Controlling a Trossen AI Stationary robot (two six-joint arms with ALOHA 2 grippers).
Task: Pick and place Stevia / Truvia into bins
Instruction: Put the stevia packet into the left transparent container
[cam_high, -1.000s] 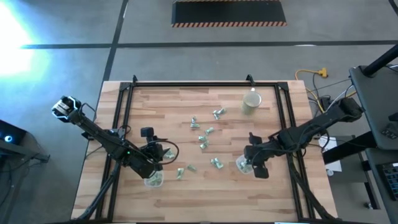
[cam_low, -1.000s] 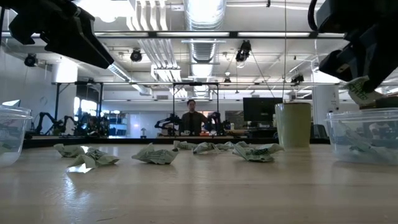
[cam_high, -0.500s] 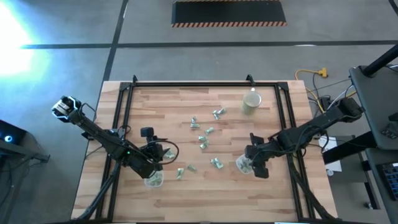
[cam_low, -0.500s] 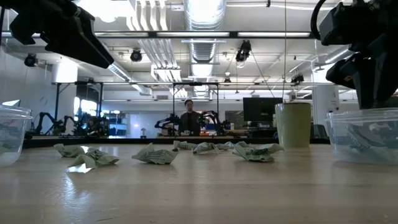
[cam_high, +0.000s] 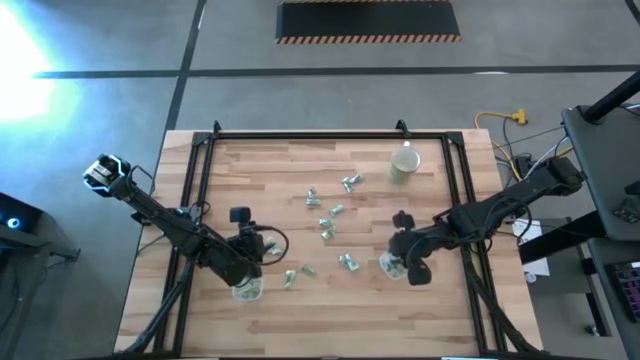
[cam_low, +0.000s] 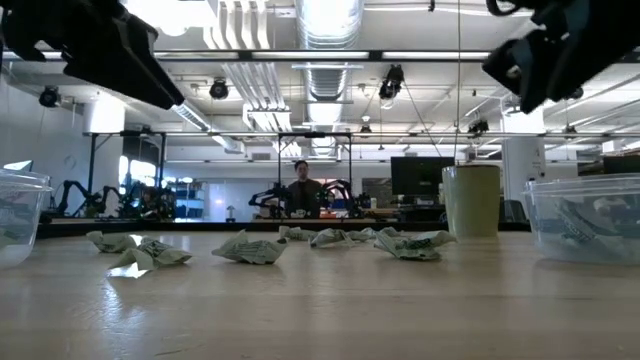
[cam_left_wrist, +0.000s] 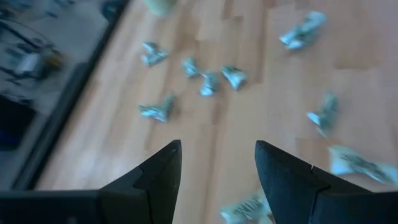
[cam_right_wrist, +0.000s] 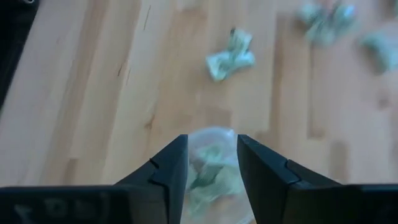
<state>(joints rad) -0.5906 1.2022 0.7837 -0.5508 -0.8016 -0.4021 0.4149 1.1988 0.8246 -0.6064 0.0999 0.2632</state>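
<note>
Although some sachets (cam_low: 590, 222) can already be made out inside the clear tub (cam_high: 392, 265) near the desk's (cam_high: 250, 170) right side, and a few more seem to lie in the second tub (cam_high: 247, 290) toward the near left corner, the task is judged to be only partly done. Roughly a dozen crumpled green-and-white sachets (cam_high: 327, 222) are scattered loose over the middle of the desk, from near the beige cup (cam_high: 404, 165) at the far right down toward the near edge, and all of these are left to be picked. The right gripper (cam_right_wrist: 211, 163) is held just above the right tub; its fingers (cam_right_wrist: 169, 167) are parted by a moderate gap with nothing gripped between them, and the tub with its sachets is seen straight through that gap, while the nearest loose sachet (cam_right_wrist: 229, 57) lies on the wood beyond the tub, clear of the fingers. The left gripper (cam_left_wrist: 217, 167) is held beside the left tub with its fingers (cam_left_wrist: 158, 177) spread wide and empty; one sachet (cam_left_wrist: 245, 208) lies close under the gap between them, and the others (cam_left_wrist: 208, 78) are spread farther off across the desk.
</note>
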